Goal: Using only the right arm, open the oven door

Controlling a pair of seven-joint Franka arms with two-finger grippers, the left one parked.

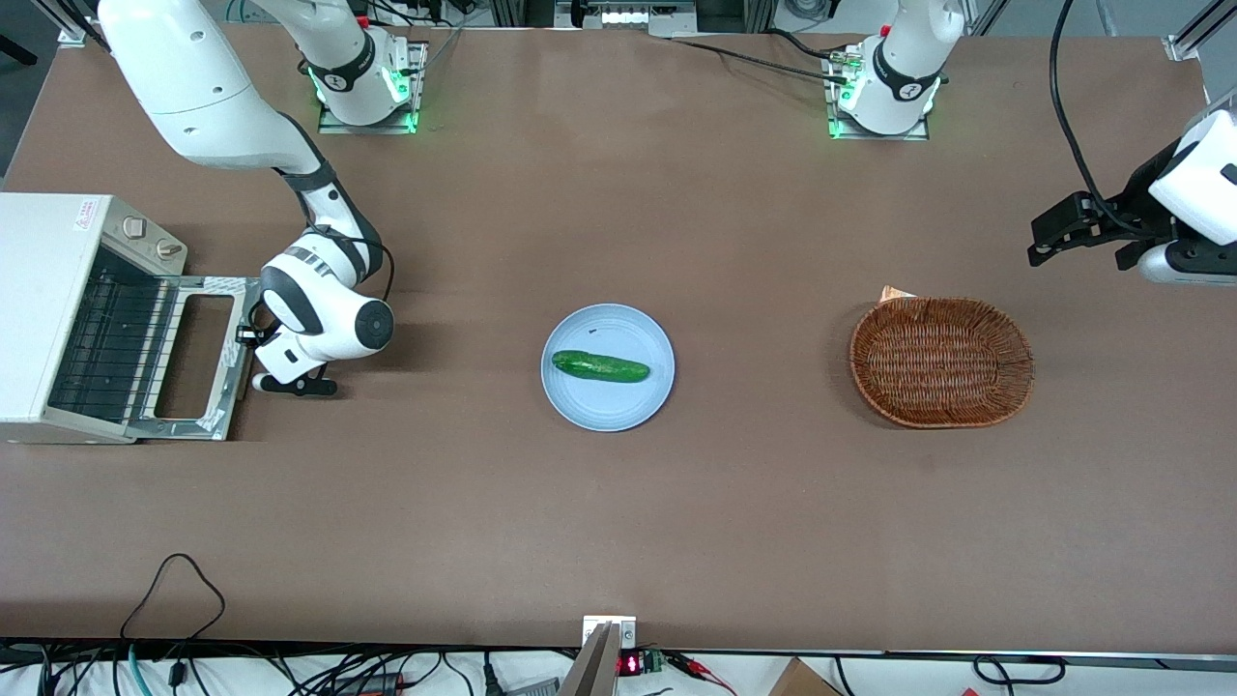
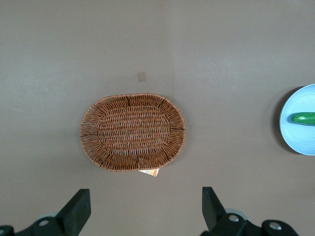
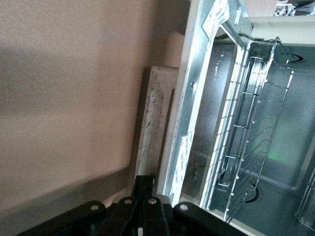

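oven door (image 1: 198,358) flat, perhaps touching tool (image 1: 253,360)

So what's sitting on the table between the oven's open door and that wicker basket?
In the front view, the gripper hangs at the oven door's edge; then comes a blue plate with a cucumber, then bare table up to the basket.

Brown matte tabletop (image 1: 618,541) fills most of frame, even overhead light w/ soft shadows. Top edge: aluminium frame rails (image 1: 1193,34) at upper right corner, grey floor past them. Bottom edge: white strip w/ black cables (image 1: 174,580), small red LED readout (image 1: 630,664) at bottom centre.
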